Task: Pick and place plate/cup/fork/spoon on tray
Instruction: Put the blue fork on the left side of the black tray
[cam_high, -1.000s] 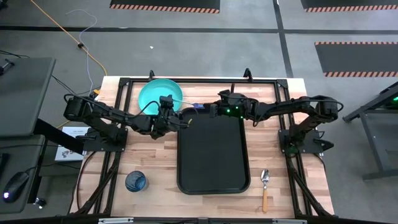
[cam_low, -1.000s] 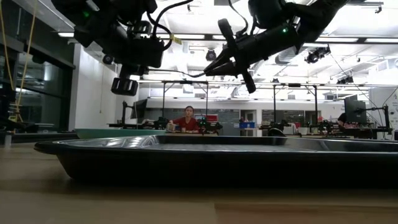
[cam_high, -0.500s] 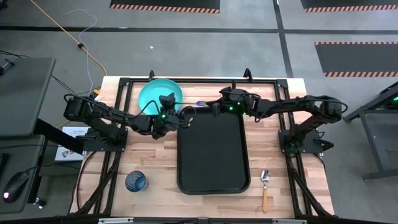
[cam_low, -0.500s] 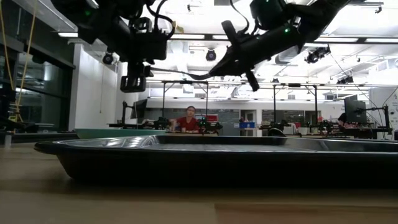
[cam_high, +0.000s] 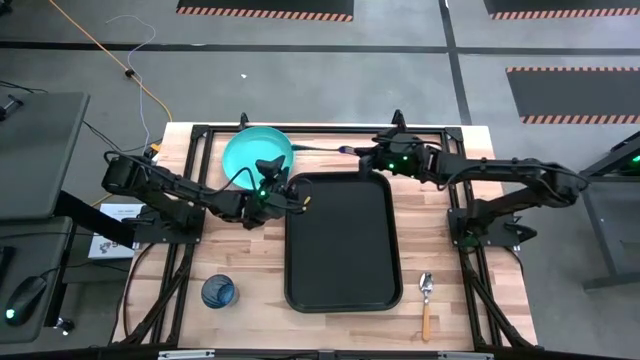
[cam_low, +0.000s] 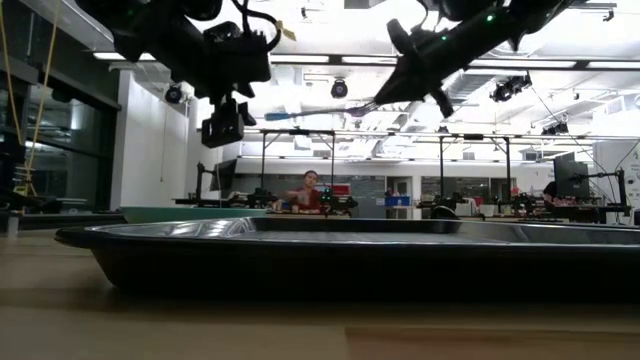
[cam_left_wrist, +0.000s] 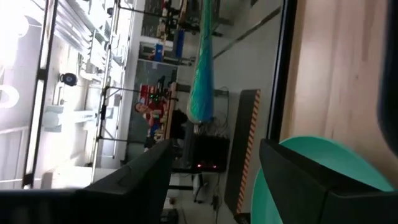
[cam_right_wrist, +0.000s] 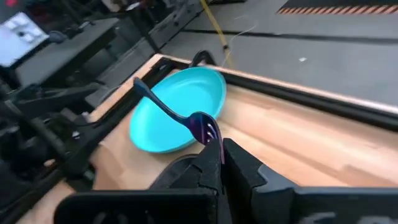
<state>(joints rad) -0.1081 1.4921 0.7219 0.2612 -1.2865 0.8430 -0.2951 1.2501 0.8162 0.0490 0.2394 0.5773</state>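
1. No readable writing shows on anything.
2. The right gripper (cam_right_wrist: 214, 163) pinches the fork (cam_right_wrist: 180, 117) by its tines, in the air above the tray's (cam_high: 338, 290) far edge.
3. The left gripper (cam_high: 298, 203) hangs released, empty, at the tray's left rim beside the plate (cam_high: 250, 152).
4. The tray's floor lies bare.

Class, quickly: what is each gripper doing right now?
Left gripper: open, empty, at the tray's far left corner.
Right gripper: shut on the fork, near the plate.
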